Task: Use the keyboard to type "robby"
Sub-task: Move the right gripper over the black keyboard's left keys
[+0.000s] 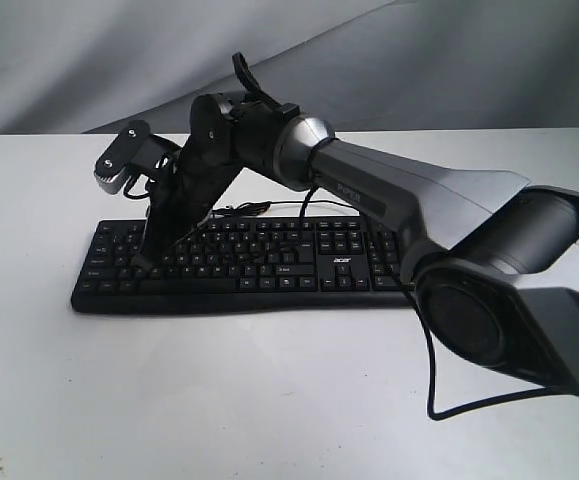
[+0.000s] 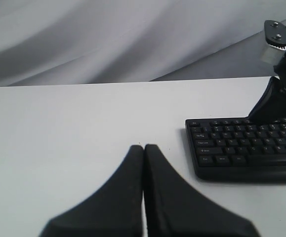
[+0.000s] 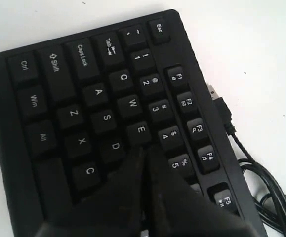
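The black keyboard (image 1: pixel 289 272) lies flat on the white table, number pad to the right, with a small white logo beside it. My right arm reaches across it to its left part. My right gripper (image 1: pixel 141 264) is shut with nothing held. In the right wrist view its tips (image 3: pixel 145 148) hover above the key row just past the E key (image 3: pixel 141 130), hiding the key beneath. My left gripper (image 2: pixel 143 146) is shut and empty, over bare table off the keyboard's (image 2: pixel 241 148) left end. It does not show in the exterior view.
The keyboard's thin black cable (image 3: pixel 254 170) coils on the table behind the function keys, also visible as a cable (image 1: pixel 259 208) behind the keyboard. Another black cable (image 1: pixel 431 370) hangs from the right arm's base. A grey cloth backdrop (image 1: pixel 69 60) stands behind the table (image 1: pixel 269 400).
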`<state>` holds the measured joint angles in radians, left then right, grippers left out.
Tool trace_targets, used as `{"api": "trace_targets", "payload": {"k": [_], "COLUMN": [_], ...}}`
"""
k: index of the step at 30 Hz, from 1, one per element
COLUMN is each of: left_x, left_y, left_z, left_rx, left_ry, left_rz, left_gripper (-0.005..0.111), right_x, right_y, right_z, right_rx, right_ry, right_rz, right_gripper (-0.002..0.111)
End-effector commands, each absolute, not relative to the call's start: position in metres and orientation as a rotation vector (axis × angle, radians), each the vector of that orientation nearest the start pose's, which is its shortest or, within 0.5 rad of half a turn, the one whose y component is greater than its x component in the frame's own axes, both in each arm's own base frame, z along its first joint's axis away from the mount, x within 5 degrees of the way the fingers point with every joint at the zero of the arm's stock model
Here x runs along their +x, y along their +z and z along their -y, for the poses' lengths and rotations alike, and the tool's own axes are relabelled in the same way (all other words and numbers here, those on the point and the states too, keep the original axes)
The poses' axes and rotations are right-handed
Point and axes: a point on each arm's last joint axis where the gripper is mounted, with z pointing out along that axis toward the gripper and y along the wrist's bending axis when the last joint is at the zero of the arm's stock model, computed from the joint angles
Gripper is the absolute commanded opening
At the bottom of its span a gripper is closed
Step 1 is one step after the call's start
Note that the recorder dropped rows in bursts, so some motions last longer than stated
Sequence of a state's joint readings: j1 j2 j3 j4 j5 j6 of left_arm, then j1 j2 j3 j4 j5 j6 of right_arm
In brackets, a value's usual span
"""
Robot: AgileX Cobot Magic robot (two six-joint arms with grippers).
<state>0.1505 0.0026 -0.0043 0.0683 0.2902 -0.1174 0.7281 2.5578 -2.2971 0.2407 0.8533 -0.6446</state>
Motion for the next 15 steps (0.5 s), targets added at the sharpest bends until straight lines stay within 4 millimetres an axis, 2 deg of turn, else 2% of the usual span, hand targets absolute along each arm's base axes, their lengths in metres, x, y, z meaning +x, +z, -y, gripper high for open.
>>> {"api": "trace_targets", "payload": {"k": [1,6,15], "left_x": [0.054,0.054,0.054], "left_y": [0.187,0.187,0.187], "left_z": [-0.01,-0.01,-0.01], "left_rx": [-0.203,-0.203,-0.203], "left_ry": [0.079,0.079,0.079], "left_rz": [-1.758,-1.758,-1.758], "left_gripper": [0.001,0.001,0.001], "right_x": [0.41,0.411,0.412], "right_y": [0.149,0.141,0.139], "right_z": [-0.379,-0.38,-0.381], "right_rx": [-1.484,-1.471,-1.462], "right_ry": [0.328,0.335,0.327], "right_rz": [-2.089,-2.101,-2.091], "right_gripper": [0.0,0.0,0.0]}}
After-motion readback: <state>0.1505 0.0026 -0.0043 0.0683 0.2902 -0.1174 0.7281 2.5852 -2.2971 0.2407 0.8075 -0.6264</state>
